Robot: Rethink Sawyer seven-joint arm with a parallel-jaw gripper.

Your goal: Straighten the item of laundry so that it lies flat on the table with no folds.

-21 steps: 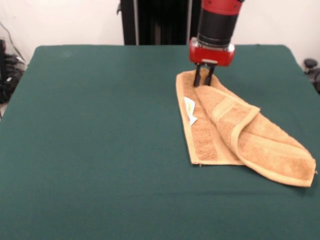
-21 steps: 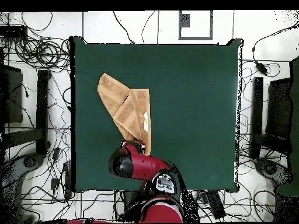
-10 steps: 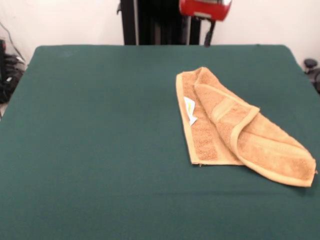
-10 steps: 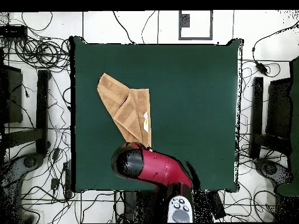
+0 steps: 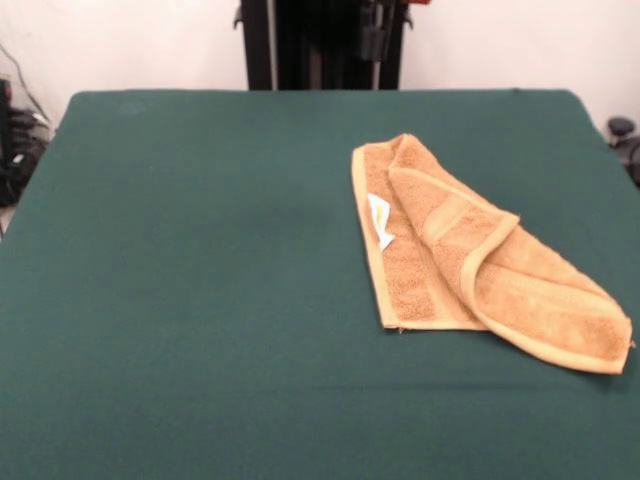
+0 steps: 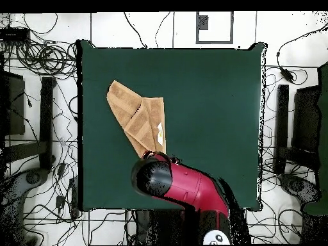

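The item of laundry (image 5: 470,250), a tan terry towel, lies right of the table's (image 5: 200,300) middle. Its right part is folded over in a thick diagonal flap, and a white tag (image 5: 379,222) shows on the flat left strip. From above, the towel (image 6: 138,118) sits near the table's (image 6: 211,115) left side. The gripper (image 6: 154,177) is raised off the towel and hidden under the arm's black wrist, which covers the towel's corner nearest the base. In the front view only dark parts (image 5: 378,30) show at the top edge.
Cables, stands and boxes crowd the floor on all sides of the table (image 6: 38,96). The red arm (image 6: 192,189) reaches in over the table's bottom edge in the overhead view.
The gripper let go of the towel's far corner and rose almost out of the front view. Seen from above, the wrist shifted slightly right. The towel kept its shape.
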